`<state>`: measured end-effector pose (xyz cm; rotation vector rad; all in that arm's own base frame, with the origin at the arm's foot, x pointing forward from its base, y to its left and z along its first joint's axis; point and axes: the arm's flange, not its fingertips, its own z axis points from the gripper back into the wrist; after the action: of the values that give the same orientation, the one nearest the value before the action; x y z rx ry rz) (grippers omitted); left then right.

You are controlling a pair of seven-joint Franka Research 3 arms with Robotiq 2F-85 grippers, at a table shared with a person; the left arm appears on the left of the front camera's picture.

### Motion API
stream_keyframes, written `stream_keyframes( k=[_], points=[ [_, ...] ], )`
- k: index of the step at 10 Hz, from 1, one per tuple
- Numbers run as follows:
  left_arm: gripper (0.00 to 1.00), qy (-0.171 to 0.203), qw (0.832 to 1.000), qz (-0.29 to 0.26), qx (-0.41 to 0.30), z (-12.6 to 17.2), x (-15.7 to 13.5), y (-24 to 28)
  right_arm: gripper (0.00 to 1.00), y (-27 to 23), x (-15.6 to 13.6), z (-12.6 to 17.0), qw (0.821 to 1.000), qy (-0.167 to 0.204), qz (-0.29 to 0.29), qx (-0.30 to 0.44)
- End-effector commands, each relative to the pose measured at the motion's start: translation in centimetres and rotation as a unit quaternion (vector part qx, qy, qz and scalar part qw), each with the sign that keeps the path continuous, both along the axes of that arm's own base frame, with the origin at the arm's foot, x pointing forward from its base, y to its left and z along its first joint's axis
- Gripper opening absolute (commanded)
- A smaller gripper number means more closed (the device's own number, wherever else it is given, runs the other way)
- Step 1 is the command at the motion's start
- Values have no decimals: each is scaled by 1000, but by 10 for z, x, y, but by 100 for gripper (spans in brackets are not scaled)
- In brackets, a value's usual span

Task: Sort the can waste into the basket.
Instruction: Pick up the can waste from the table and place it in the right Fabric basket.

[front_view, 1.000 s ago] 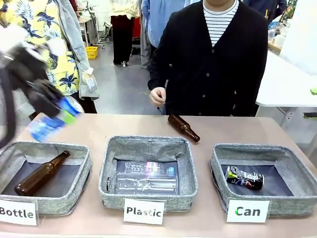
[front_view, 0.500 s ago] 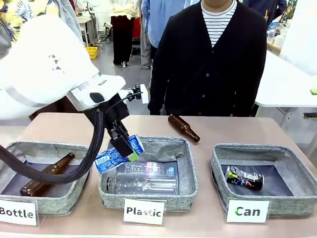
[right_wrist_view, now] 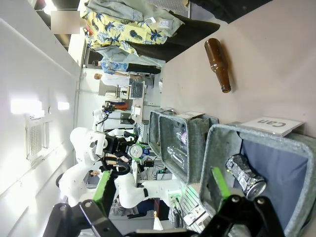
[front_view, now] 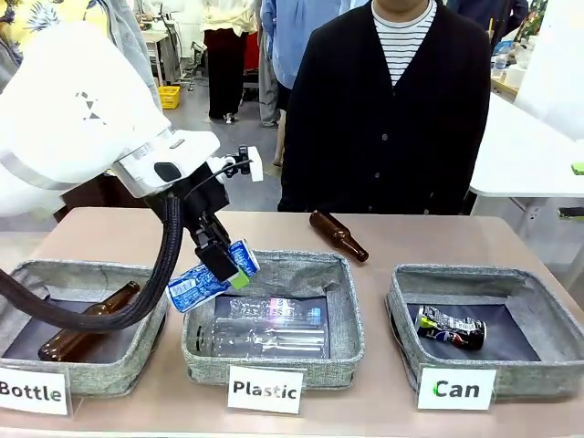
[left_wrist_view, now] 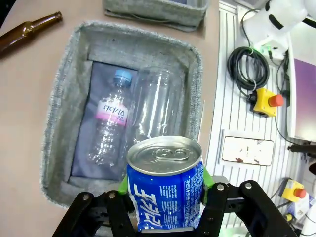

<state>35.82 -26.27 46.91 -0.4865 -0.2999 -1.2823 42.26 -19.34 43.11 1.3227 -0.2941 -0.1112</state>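
My left gripper (front_view: 228, 266) is shut on the blue can (front_view: 208, 278), which has white lettering and hangs tilted above the left rim of the "Plastic" basket (front_view: 274, 376). In the left wrist view the blue can (left_wrist_view: 165, 190) stands top up between my green-padded fingers (left_wrist_view: 209, 178). The black can (front_view: 450, 328) lies in the grey "Can" basket (front_view: 401, 290) at the right. My right gripper (right_wrist_view: 160, 192) is open with nothing between its fingers, and looks at the black can (right_wrist_view: 245, 178) inside that basket (right_wrist_view: 217, 143).
Two clear plastic bottles (left_wrist_view: 111, 118) lie in the middle basket. A brown bottle (front_view: 80, 319) rests in the "Bottle" basket (front_view: 137, 360), and another brown bottle (front_view: 338, 234) lies on the table beyond. A person in a dark cardigan (front_view: 392, 119) stands at the far edge.
My left arm has swung in from the far left, carrying the blue can to the left rim of the "Plastic" basket. In the last half second it shifted back to the left.
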Motion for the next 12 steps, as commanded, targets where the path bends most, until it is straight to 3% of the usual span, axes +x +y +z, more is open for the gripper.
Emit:
stream_keyframes(
  k=[1, 2, 4, 6, 8, 9, 10, 12],
  points=[
    [50, -134, 989, -36, -60, 9, -17, -27, 100, 2, -4, 12, 998, 24, 13, -51],
    [50, -212, 969, -95, -89, 27, -22, -72, 100, -13, -21, 20, 993, 69, 32, -91],
    [50, -244, 946, -206, -59, 69, 1, -201, 100, -65, -66, 24, 989, 66, -25, -130],
    [50, -222, 932, -283, -53, 81, 31, -322, 100, -108, -87, 9, 990, 72, -87, -79],
    [50, -219, 925, -308, -42, 62, 47, -426, 100, -131, -105, -11, 990, 64, -117, -36],
    [50, -214, 920, -326, -39, 51, 47, -458, 100, -140, -113, -20, 991, 58, -119, -36],
    [50, -201, 915, -347, -42, 40, 44, -479, 100, -131, -113, -3, 988, 81, -112, -70],
    [50, -179, 912, -369, -19, 20, 41, -499, 100, -131, -113, -3, 988, 81, -112, -70]
  ],
)
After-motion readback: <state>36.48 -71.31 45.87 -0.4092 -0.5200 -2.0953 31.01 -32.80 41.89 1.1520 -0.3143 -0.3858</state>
